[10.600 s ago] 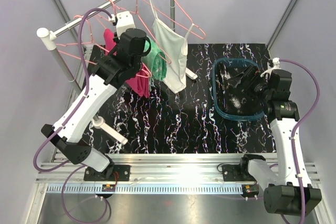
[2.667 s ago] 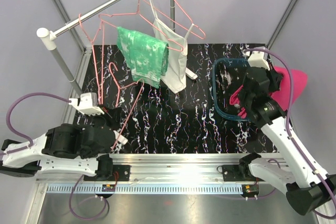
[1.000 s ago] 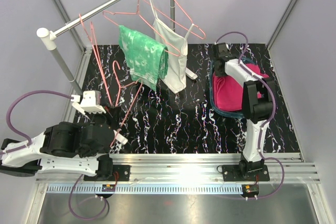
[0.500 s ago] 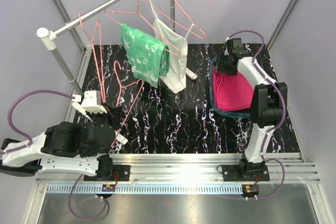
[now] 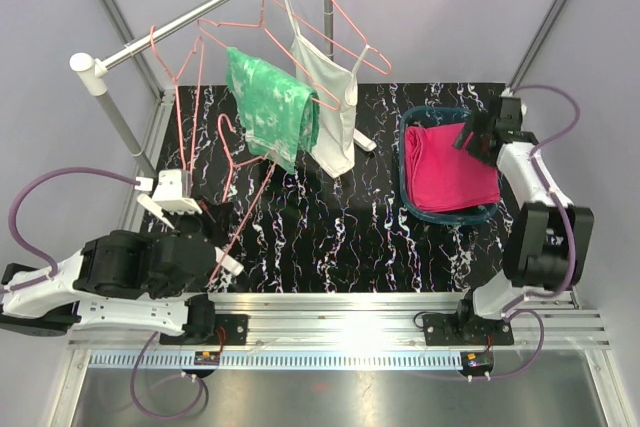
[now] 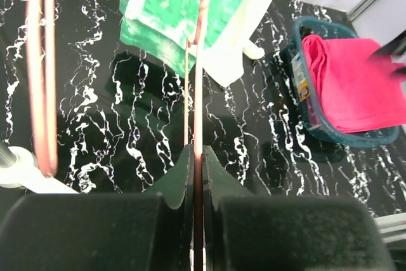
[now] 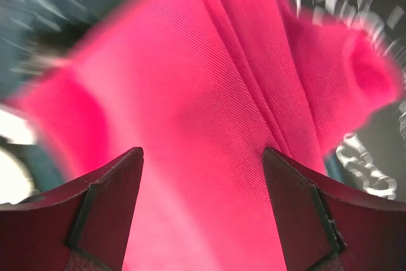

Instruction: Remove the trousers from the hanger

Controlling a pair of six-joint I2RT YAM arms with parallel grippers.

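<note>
Down below the left end of the clothes rail [image 5: 190, 15], the left arm is held well above the near edge of the black marbled table [image 5: 350, 237]. Its left pincer [image 6: 196, 157] is clenched on the thin wire of a pink hanger [image 6: 198, 87], which is bare and leans up toward the rail with its hook off the bar. On the rail itself, near that same left end, a couple of other empty pink hangers [image 5: 178, 97] dangle. Further along the rail, the green and white trousers [image 5: 270, 107] are draped over a hanger that hangs from the bar, and the white tank top [image 5: 335, 122] hangs just beside them on their right, touching them. Well to the right of the rail, a teal basket [image 5: 405, 162] sits on the table with the pink trousers [image 5: 450, 172] lying folded inside it, filling most of it. The right pincer [image 7: 203, 201] hovers over the basket's far right corner, on the side away from the rail, released, its jaws spread wide with only the pink cloth showing underneath; the wrist view is blurred, so I cannot tell whether the tips touch the cloth.
</note>
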